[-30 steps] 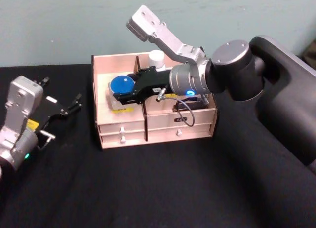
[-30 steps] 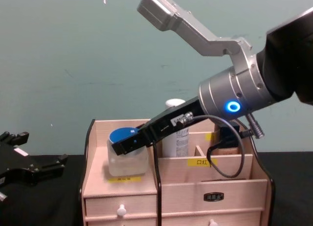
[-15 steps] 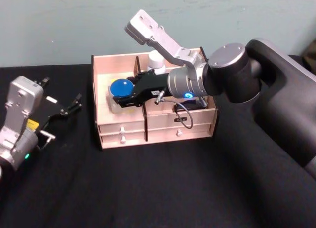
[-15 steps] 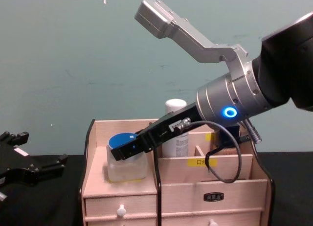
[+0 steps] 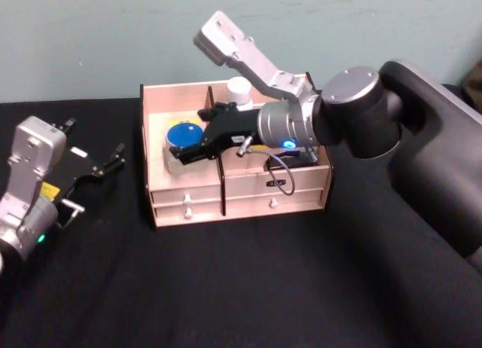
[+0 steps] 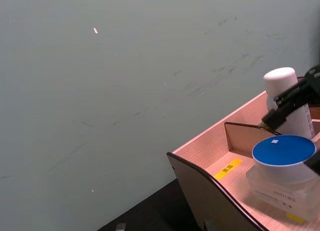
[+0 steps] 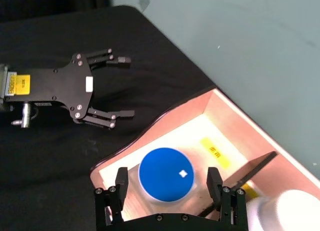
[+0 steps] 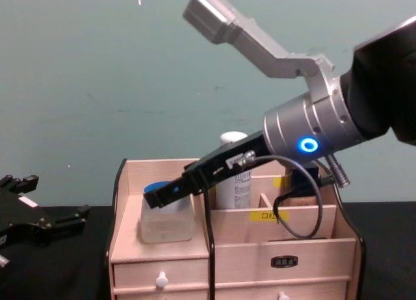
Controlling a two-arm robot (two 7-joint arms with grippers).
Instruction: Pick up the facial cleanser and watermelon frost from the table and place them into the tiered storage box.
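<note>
The right gripper (image 7: 170,190) has spread its fingers off the blue-lidded clear plastic jar (image 5: 183,139), which sits between them in the light wooden tiered storage box (image 5: 233,193); delivery looks done. The left gripper (image 5: 113,158) rests open on the black worktop (image 5: 248,288).

one storage box (image 5: 233,190), one blue-lidded jar (image 5: 183,134), one white bottle (image 5: 239,91), two claws (image 5: 113,158) (image 5: 190,152).

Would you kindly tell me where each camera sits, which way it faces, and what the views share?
Head: high, looking down at the box; both arms show, left gripper parked on the table.
Chest: low, looking across at the box front; right gripper at the jar.
Left wrist: beside the box, facing its wall and the room wall.
Right wrist: above the jar, fingers open either side.
All four share the blue-lidded jar.
</note>
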